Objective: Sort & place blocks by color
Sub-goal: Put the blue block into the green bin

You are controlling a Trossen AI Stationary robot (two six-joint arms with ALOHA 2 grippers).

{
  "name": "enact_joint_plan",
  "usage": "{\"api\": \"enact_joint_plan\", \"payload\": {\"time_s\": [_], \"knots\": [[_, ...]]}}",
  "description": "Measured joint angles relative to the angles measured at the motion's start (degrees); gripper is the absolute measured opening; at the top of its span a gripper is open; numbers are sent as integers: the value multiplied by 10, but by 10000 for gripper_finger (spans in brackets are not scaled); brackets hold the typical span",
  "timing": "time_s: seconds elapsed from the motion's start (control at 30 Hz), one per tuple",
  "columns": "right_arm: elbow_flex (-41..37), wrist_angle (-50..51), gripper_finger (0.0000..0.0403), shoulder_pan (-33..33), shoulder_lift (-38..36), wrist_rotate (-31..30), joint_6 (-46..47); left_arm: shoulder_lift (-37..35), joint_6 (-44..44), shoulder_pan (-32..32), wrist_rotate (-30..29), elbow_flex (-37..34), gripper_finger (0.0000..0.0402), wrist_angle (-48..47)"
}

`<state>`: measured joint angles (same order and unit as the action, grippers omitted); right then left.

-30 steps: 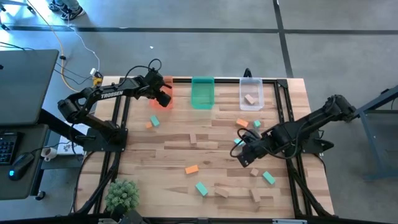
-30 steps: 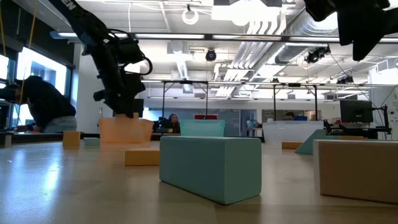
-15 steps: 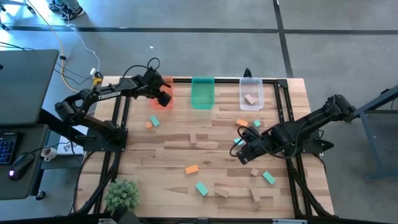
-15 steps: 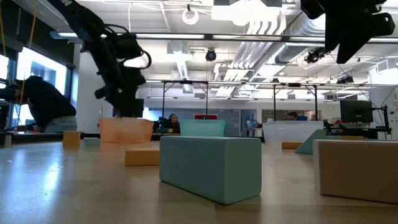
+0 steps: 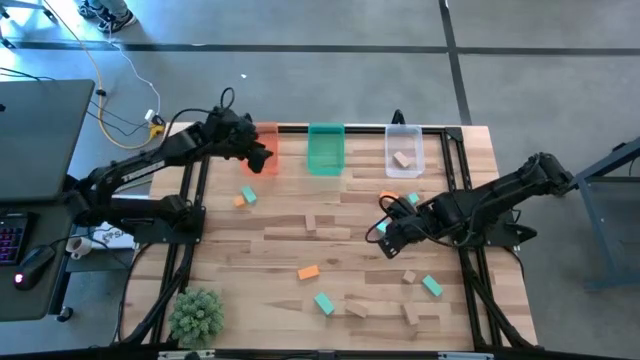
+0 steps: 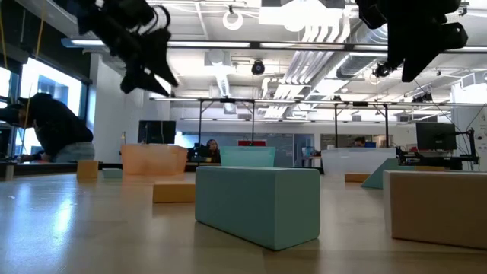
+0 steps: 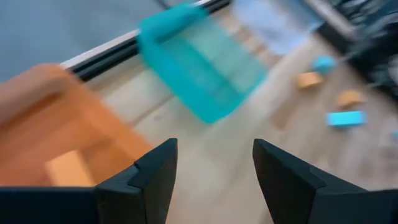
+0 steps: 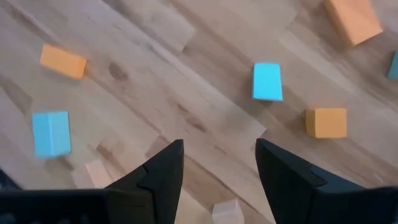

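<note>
A: Left gripper [image 5: 262, 158] status?
B: Over the orange bin [image 5: 266, 148] at the table's [image 5: 260, 255] back edge. Jaws apart, nothing between them. One orange block [image 7: 67, 168] sits inside the bin, seen from the left wrist.

A: Right gripper [image 5: 385, 233]?
B: Raised over the right-middle of the table, jaws apart and empty. A teal block [image 5: 381, 228] lies just beside it.

A: Other bins?
B: Green bin [image 5: 325, 148] in the middle, clear bin [image 5: 404, 150] to its right. The clear one holds a tan block [image 5: 403, 159]. The green one is empty.

A: Loose blocks?
B: Orange [image 5: 239, 201] and teal [image 5: 249, 196] pair touching, in front of the orange bin. Tan pieces [image 5: 316, 223] mid-table. Orange block [image 5: 308, 271] and teal block [image 5: 324, 302] toward the front. Another teal [image 5: 432, 286] front right, with tan ones [image 5: 410, 277] near it. An orange one [image 5: 390, 198] lies in front of the clear bin.

A: Anything else?
B: Small plant [image 5: 197, 313] at the front-left corner. Low view shows a big teal block [image 6: 259, 205] close to the camera.
</note>
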<state>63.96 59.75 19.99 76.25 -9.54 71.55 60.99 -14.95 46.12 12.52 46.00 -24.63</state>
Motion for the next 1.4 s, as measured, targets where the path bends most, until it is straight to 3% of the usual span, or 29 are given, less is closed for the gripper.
{"api": "enact_joint_plan", "payload": {"time_s": [0.1, 0.37, 0.6, 0.73, 0.93, 1.4], "knots": [[0, 0, 186, -19, 0, 25, -21, -35, -21, -29, 19, 0, 197, 1], [0, 10, 186, -74, 0, 17, -54, -89, -46, -99, 22, 0, 197, 1], [0, 16, 188, -120, 0, 40, -128, -92, -61, -127, 19, 0, 197, 0], [0, 36, 209, -139, 9, 43, -148, -92, -61, -145, 19, 0, 197, 1], [0, 27, 250, -148, 60, 70, -165, -92, -61, -165, 14, 0, 197, 0], [0, 16, 252, -153, 196, 114, -185, -92, -59, -170, 13, 0, 197, 0]]}}
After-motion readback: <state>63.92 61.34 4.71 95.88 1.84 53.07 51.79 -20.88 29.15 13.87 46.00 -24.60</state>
